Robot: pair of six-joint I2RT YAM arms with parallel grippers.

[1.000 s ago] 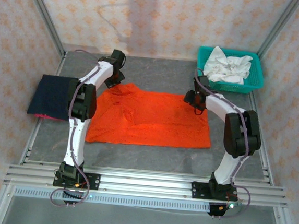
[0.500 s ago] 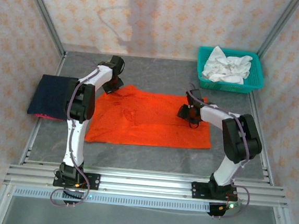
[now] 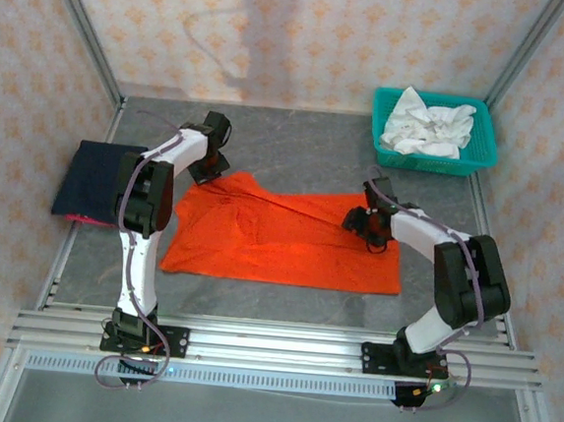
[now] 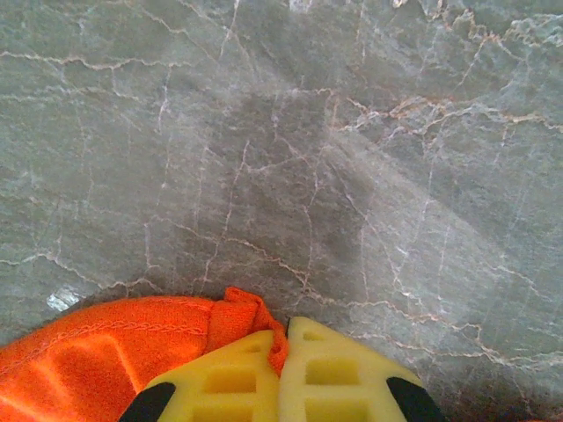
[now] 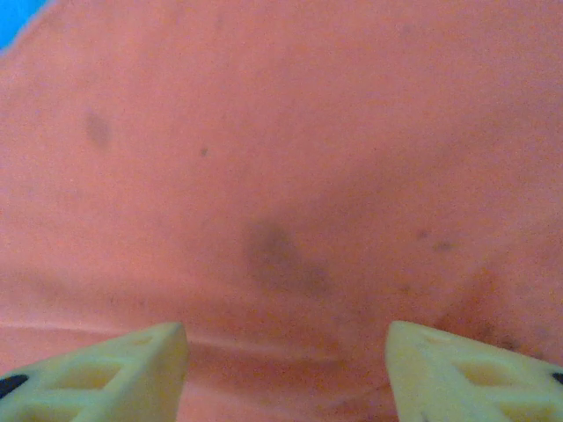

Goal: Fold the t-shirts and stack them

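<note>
The grey, marble-veined bench (image 3: 298, 143) carries an orange-red t-shirt (image 3: 279, 245) at its middle: soft, nubbly cloth spread in a rough rectangle, with its far edge drawn into a slanting ridge. Left of that shirt and apart from it lies a dark navy t-shirt (image 3: 92, 180), folded into a neat square. Beyond the orange-red shirt's far right corner stands a teal plastic lattice basket (image 3: 434, 165) holding a crumpled white cloth (image 3: 428, 125).

The left arm (image 3: 145, 199) reaches along the shirt's left edge and bends down at its far left corner. There the left claw (image 4: 286, 330) is clenched, its yellow ribbed fingers pinching a hemmed fold of the orange-red cloth just above the stone. The right arm (image 3: 459, 271) doubles back from beside the shirt's right edge, with its wrist low over the far right corner. The right claw (image 5: 286, 338) is released, its pale yellow fingers spread wide and the cloth close in front of them.
</note>
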